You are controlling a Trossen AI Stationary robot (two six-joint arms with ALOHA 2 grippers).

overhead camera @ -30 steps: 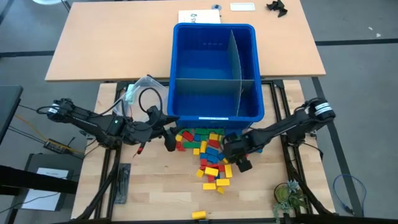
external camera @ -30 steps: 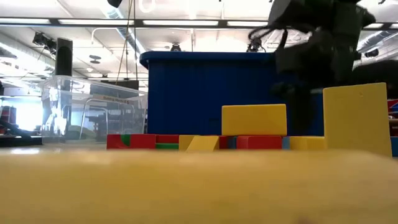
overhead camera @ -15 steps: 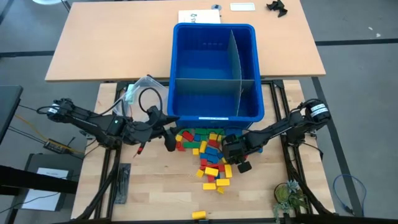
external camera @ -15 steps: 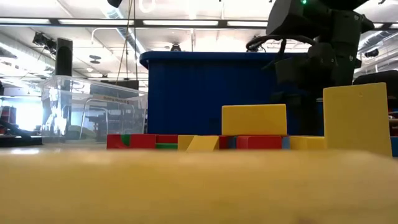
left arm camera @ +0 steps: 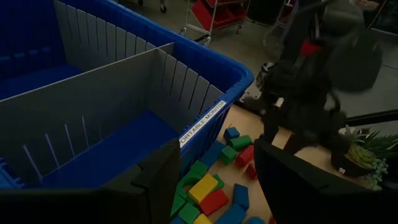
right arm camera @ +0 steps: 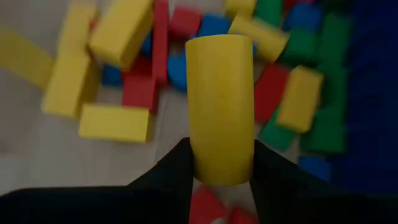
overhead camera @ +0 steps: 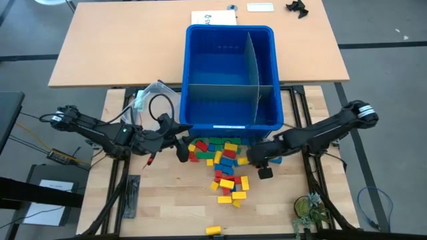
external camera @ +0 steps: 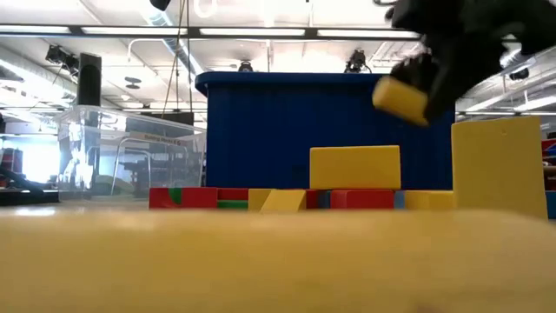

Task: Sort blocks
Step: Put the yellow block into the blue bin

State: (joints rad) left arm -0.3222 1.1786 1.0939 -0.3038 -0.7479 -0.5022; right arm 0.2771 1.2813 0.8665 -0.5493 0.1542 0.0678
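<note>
Nearest the front edge of the wooden table [overhead camera: 167, 207], one stray yellow brick [overhead camera: 213, 230] lies alone, well apart from the rest. Beyond it the heap of blocks [overhead camera: 223, 163], red, yellow, blue and green, spreads just in front of the large blue bin [overhead camera: 230, 77], whose grey dividers [overhead camera: 257, 67] mark off three compartments; none appears to hold a brick.

Risk, as judged: the right gripper [right arm camera: 221, 177] grips its yellow block [right arm camera: 221, 109] by one end only, the rest standing out beyond the fingertips. A swing toward the bin could lever it loose and drop it into the heap, or catch the bin's near wall if carried too low. The wrong compartment is a further hazard, as nothing marks which colour goes where.

The right gripper is clamped on that long yellow block, lifted clear above the heap's right side. The left gripper [overhead camera: 180, 148] waits at the heap's left edge, its fingers [left arm camera: 158, 186] apart and holding nothing. A clear plastic tub [external camera: 130, 161] stands left of the bin.
</note>
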